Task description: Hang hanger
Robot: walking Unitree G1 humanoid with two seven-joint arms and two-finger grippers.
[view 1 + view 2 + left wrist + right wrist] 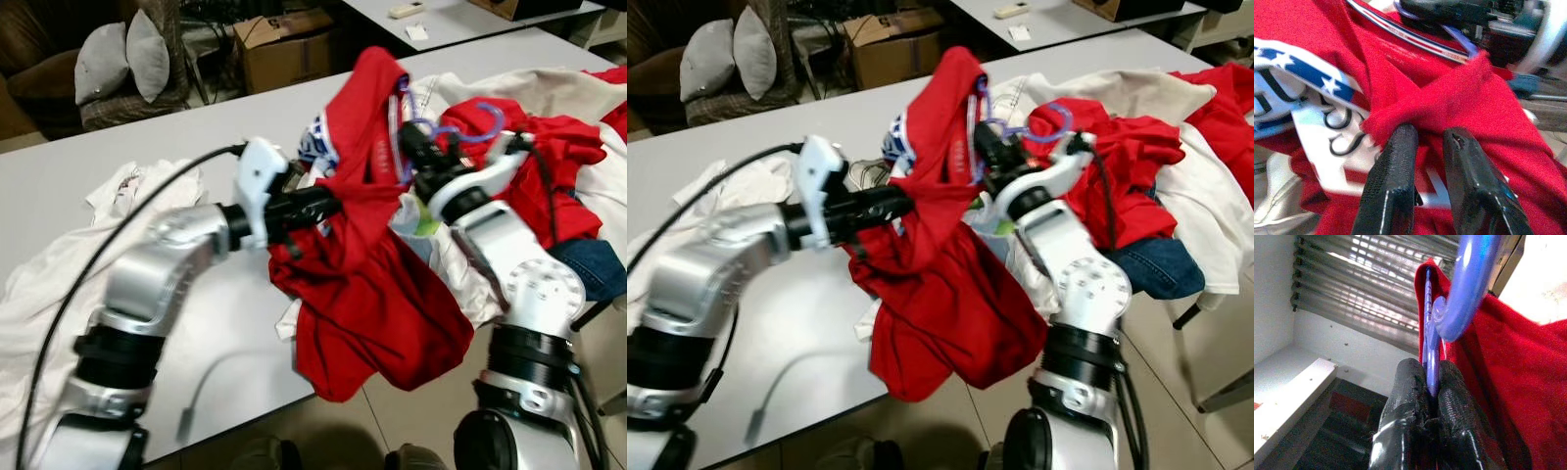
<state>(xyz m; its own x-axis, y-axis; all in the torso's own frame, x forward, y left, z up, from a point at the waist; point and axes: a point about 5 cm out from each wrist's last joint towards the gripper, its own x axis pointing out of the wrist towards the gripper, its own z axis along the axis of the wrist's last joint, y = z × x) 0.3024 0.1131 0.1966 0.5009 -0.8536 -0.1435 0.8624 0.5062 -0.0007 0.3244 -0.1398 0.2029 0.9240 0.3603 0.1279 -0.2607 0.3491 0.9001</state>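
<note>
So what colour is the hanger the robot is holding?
Purple-blue. The hanger shows best in the right wrist view, pinched in the right pincer.

Left pincer pinches a fold of red shirt.

Both arms raised (fingers pinched)

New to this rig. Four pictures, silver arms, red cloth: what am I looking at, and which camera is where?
It is a humanoid robot with two silver arms, each ending in two black fingers. The two wide pictures come from its head camera, looking down at a grey table strewn with white and red clothes. The two close-ups come from wrist cameras. The right gripper is shut on a purple plastic hanger that carries a red T-shirt with a blue-and-white print. The left gripper pinches a fold of that shirt. A brown cardboard box stands behind.
</note>
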